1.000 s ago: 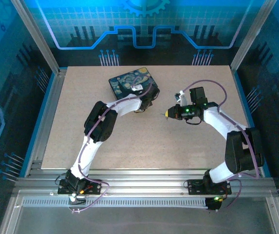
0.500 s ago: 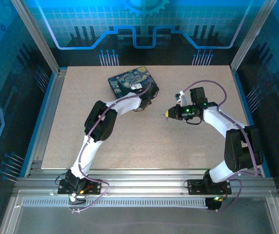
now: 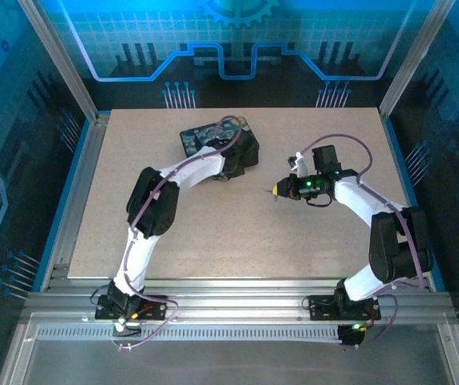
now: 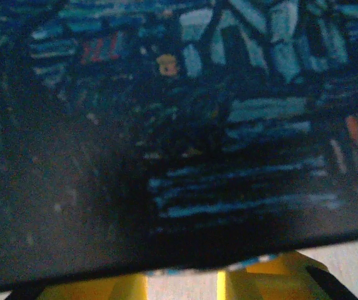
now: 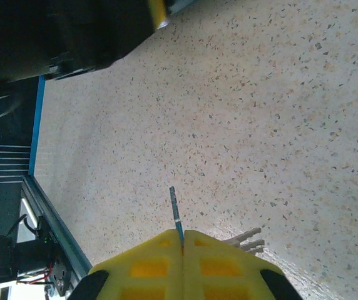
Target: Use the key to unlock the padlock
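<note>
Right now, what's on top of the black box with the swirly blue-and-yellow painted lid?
The left gripper hangs over the black painted-lid box, covering its right part; what lies beneath is hidden.

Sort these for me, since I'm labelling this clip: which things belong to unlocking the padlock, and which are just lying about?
Job in hand:
key
right end effector, shut on the key

Lying about, or unclear:
black box with painted lid; I cannot tell whether it matters
left end effector, open at the box's edge
</note>
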Available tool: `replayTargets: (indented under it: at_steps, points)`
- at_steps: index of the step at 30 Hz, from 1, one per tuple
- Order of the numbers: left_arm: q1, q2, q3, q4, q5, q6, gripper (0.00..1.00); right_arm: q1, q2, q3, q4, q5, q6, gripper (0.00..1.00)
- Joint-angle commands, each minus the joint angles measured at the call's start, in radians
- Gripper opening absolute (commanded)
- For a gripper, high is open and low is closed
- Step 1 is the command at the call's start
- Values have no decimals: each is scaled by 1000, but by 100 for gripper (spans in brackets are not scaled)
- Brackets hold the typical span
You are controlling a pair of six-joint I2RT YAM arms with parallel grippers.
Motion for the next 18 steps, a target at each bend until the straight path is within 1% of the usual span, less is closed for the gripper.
replayTargets:
  at_steps: [1, 4, 10, 14, 18]
  points:
    - [-15, -139, 0, -155, 162, 83, 6, -12, -37, 54, -53, -26, -4, 0]
    - [-42, -174, 52, -294, 194, 124, 6, -6, -47, 104, -94, -20, -10, 0]
    - [-44, -247, 105, -489, 300, 116, 8, -1, -121, 156, -154, -26, -19, 0]
    - [-46, -275, 110, -553, 421, 57, 8, 8, -167, 178, -202, -35, -43, 0]
    - [-47, -309, 67, -549, 541, -48, 8, 16, -229, 180, -231, -47, -50, 0]
